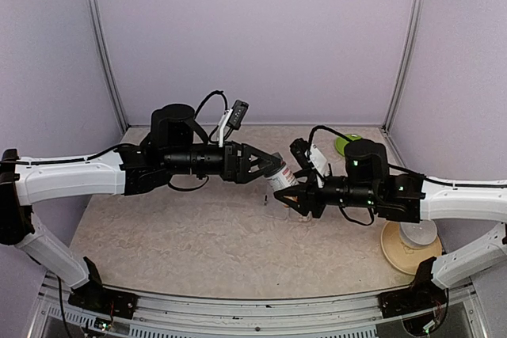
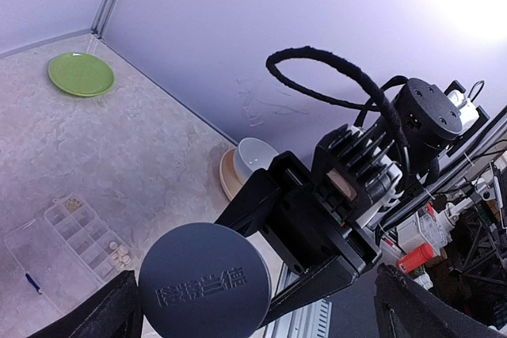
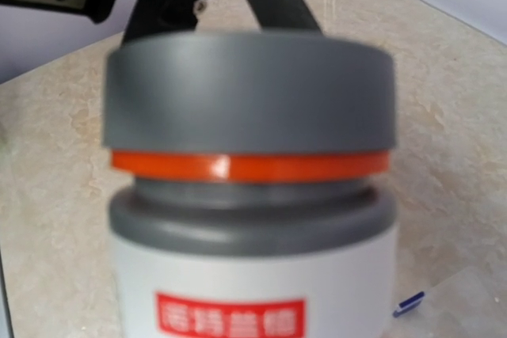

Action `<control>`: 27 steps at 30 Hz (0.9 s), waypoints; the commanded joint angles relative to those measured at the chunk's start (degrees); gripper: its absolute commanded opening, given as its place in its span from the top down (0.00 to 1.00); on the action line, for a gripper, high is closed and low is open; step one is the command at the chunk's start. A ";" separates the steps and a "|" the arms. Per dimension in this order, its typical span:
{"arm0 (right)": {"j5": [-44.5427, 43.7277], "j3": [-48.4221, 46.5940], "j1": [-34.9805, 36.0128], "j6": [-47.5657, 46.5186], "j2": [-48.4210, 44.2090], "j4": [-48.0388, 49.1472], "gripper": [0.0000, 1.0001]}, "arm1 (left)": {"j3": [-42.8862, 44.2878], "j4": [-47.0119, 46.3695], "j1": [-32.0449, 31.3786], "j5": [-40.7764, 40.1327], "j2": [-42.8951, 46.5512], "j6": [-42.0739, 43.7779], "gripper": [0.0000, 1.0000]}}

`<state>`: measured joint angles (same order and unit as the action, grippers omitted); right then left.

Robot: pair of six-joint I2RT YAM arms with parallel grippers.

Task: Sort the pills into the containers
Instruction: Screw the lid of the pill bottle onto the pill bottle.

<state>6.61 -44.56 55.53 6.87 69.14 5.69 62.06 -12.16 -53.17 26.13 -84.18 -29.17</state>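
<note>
A white pill bottle [image 1: 283, 179] with a grey cap and an orange ring is held in the air between both arms. It fills the right wrist view [image 3: 253, 275]. My right gripper [image 1: 295, 197] is shut on the bottle's body; its fingers are hidden in its own view. My left gripper [image 1: 269, 165] is open around the grey cap [image 2: 204, 281], one finger beside it and the other well apart. The clear pill box [image 2: 79, 231] lies open on the table with a few pale pieces in its compartments. One dark blue mark is on its flat lid and also shows in the right wrist view [image 3: 409, 303].
A green plate [image 1: 344, 144] sits at the back right near the wall, also seen in the left wrist view [image 2: 81, 74]. A white bowl on a tan plate [image 1: 412, 243] stands at the right front under my right arm.
</note>
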 commanded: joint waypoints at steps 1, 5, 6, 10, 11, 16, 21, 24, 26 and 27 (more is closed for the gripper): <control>0.45 -3.11 -0.15 -0.72 2.11 2.68 0.89 | 1.44 -2.43 -0.80 2.62 -0.13 0.08 0.01; 1.61 -3.68 0.30 -0.72 3.75 3.27 0.89 | 1.07 -4.11 -0.89 3.70 0.24 -0.31 0.01; 1.90 -3.82 0.37 -0.66 4.04 3.49 0.89 | 1.05 -4.32 -0.89 4.09 0.20 -0.44 0.01; 2.51 -4.52 1.19 -0.46 5.43 4.16 0.89 | 1.12 -5.27 -1.10 5.24 0.07 -0.89 0.01; 2.66 -4.68 1.36 -0.46 5.73 4.30 0.89 | 1.09 -5.40 -1.14 5.49 0.11 -0.89 0.01; 2.66 -4.82 1.67 -0.29 5.71 4.74 0.89 | 0.76 -4.91 -1.15 3.54 0.86 -0.27 0.01; 1.68 -3.60 1.66 -0.67 2.79 4.49 0.89 | -0.41 -3.44 -0.19 -0.85 2.68 0.19 0.01; 0.37 -3.07 1.60 -1.20 0.59 3.94 0.89 | -0.92 -3.26 0.48 -1.64 2.99 -0.46 0.01; -0.49 -2.79 1.43 -1.50 -0.58 3.53 0.89 | -1.02 -2.98 0.60 -2.05 2.89 -0.72 0.01; -0.96 -2.62 1.38 -1.50 -1.13 3.37 0.89 | -1.01 -2.80 0.68 -2.28 2.76 -0.72 0.01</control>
<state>8.56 -47.29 56.99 6.00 71.77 7.16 61.71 -13.82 -52.80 24.95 -82.78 -29.47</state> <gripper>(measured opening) 0.513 0.987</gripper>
